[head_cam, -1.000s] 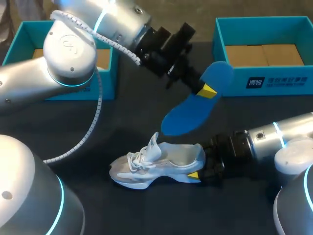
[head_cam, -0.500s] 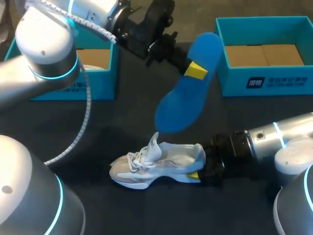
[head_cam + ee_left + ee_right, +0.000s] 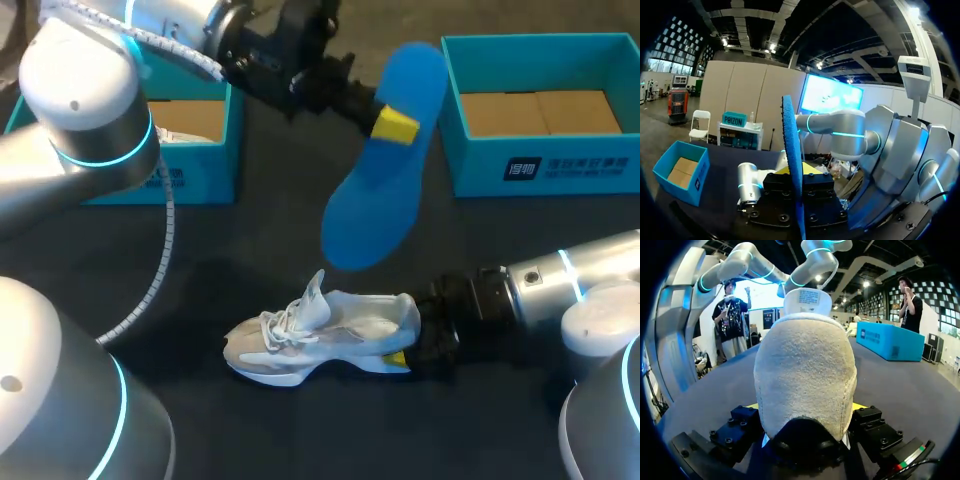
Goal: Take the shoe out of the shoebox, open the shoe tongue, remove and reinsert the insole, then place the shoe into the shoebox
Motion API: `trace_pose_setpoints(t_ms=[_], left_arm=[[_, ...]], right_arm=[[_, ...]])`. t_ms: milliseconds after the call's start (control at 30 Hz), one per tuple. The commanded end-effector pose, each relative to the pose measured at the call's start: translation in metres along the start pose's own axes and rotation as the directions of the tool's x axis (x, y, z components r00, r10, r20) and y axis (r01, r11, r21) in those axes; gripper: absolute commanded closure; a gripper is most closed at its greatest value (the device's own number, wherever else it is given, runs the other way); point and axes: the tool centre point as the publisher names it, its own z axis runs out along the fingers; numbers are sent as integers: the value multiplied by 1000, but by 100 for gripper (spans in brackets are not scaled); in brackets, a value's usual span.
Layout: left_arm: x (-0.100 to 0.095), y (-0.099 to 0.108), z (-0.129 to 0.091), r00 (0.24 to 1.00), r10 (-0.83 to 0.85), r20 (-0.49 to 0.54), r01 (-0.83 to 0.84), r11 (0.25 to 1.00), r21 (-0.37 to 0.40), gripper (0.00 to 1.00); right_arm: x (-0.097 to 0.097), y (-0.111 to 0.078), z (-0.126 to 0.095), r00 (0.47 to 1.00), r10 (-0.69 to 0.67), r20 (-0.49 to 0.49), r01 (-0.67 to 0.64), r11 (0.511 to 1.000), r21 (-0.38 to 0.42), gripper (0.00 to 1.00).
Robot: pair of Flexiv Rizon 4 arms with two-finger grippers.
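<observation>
The left gripper (image 3: pixel 393 125) pinches a blue foam insole (image 3: pixel 368 205) aloft over the black table (image 3: pixel 250 250), while the right gripper (image 3: pixel 400 357) clamps the heel of a white lace-up sneaker (image 3: pixel 310 335) standing on the tabletop, well apart from the teal cardboard shoebox (image 3: pixel 540 160).

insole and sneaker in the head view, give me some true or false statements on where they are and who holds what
1. The left gripper holds the blue insole up in the air. True.
2. The right gripper grips the white sneaker at its heel. True.
3. The insole lies inside the sneaker. False: it hangs above the sneaker, fully out of it.
4. The sneaker sits in a shoebox. False: it stands on the dark table, outside the teal shoebox on the right.
5. The sneaker's toe points at the right arm. False: its heel faces that arm.
</observation>
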Motion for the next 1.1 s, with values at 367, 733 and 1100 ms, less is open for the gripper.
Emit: trace_pose_setpoints(t_ms=[367,733,1100], left_arm=[[63,-17,-35,990,-99,98,82,984,158,100],[73,-30,-52,984,-157,80,140,973,181,100],[84,-35,-54,980,-156,121,133,976,174,100]], right_arm=[[1,-1,2,1000,0,1,0,1000,3,100],[1,-1,2,1000,0,1,0,1000,3,100],[2,0,2,1000,8,5,-8,1000,8,63]])
